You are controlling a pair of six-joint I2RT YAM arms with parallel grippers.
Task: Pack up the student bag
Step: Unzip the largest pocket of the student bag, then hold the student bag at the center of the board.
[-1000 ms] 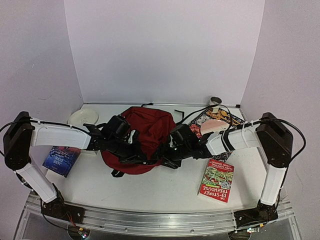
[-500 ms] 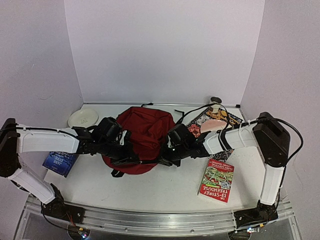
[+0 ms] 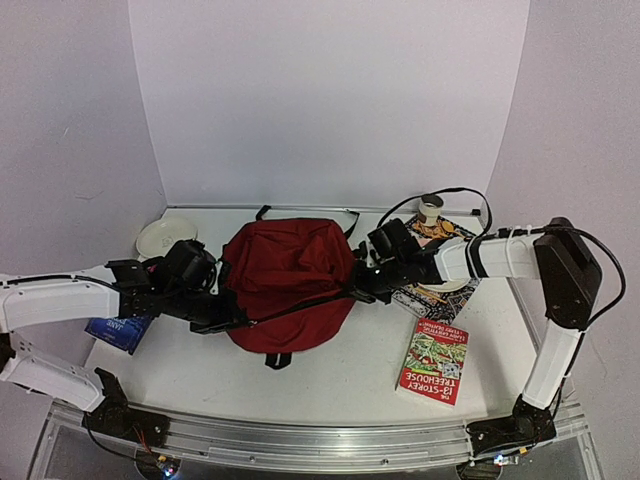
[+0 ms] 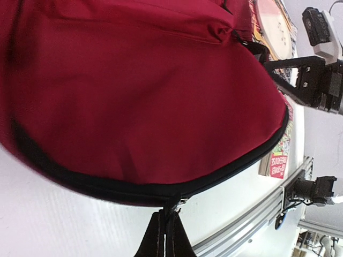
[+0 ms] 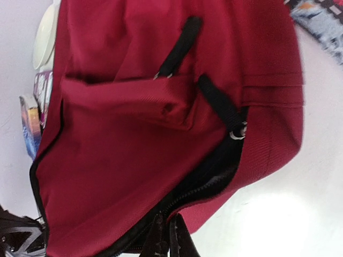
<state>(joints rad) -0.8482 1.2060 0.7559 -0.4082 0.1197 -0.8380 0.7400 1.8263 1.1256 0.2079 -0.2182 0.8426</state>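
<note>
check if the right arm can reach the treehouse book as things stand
Probably not yet: the right claw is shut on the red backpack at its zipper; the treehouse book lies uncovered beside that arm.

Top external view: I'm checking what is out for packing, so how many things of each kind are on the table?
Backpack: 1, the student bag
Books: 3, the blue book, Treehouse book, patterned book
Plates: 2, the white plate, pinkish plate
Small round container: 1
Total: 7
</note>
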